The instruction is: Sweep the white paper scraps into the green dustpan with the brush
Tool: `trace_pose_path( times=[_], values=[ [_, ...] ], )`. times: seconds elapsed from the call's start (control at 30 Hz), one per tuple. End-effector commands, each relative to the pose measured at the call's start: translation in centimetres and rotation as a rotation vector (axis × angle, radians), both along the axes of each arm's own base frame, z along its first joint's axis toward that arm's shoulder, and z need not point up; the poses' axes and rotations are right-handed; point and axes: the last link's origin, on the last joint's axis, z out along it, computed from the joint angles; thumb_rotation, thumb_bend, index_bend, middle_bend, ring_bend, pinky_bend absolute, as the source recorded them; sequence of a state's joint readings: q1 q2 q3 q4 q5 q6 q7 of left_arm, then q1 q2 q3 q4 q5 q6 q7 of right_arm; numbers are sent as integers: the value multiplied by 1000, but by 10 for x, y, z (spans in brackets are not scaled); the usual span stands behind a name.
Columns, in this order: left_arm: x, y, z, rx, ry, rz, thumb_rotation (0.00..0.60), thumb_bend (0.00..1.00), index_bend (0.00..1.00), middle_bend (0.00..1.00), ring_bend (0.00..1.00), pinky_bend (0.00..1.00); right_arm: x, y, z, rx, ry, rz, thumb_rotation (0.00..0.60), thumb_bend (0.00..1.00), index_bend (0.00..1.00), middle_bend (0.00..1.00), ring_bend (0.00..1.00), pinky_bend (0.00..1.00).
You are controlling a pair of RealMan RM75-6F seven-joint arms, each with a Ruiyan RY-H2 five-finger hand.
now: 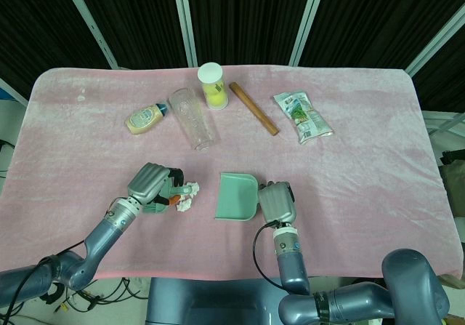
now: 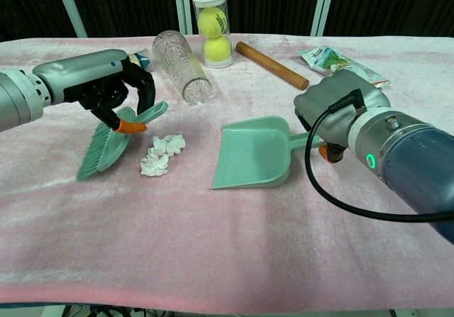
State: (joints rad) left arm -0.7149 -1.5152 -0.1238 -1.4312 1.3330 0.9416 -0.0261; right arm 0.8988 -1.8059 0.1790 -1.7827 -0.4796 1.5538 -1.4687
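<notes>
Closest to the chest camera, the right hand (image 2: pixel 340 115) wraps around the dustpan's handle, fingers curled on it, holding the green dustpan (image 2: pixel 254 152) flat on the pink cloth (image 2: pixel 213 246) with its open mouth facing the left side. Across from it, the left hand (image 2: pixel 117 90) grips the handle of the brush (image 2: pixel 106 147), fingers closed round it; the green bristles point down and touch the cloth just left of the scraps.

White paper scraps (image 2: pixel 162 154) lie in a small crumpled heap between brush and pan, just beside the bristles and near but apart from the pan's lip. None can be seen inside the pan.

By this layout the task seems barely begun: both tools are in hand and lined up, but the sweep itself is still to do. What remains is to drag the brush toward the pan so the heap slides over the lip.

Farther back lie a clear glass (image 2: pixel 186 67), a tube of tennis balls (image 2: pixel 212 28), a wooden rod (image 2: pixel 272 64), a snack packet (image 2: pixel 339 63) and, in the head view, a squeeze bottle (image 1: pixel 147 117).
</notes>
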Motion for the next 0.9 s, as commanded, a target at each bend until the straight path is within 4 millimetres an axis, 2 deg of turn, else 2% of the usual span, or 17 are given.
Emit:
trace_pose_path(
  times=[0.03, 0.9],
  values=[
    [0, 0, -1, -3, -7, 4, 600, 353, 636, 691, 790, 930, -1, 0, 0, 1, 0, -3, 600, 395, 572, 546, 603, 708],
    [5, 1, -6, -38, -50, 30, 600, 354, 639, 694, 790, 930, 1, 1, -2, 14, 17, 0, 600, 395, 572, 546, 603, 708]
  ],
)
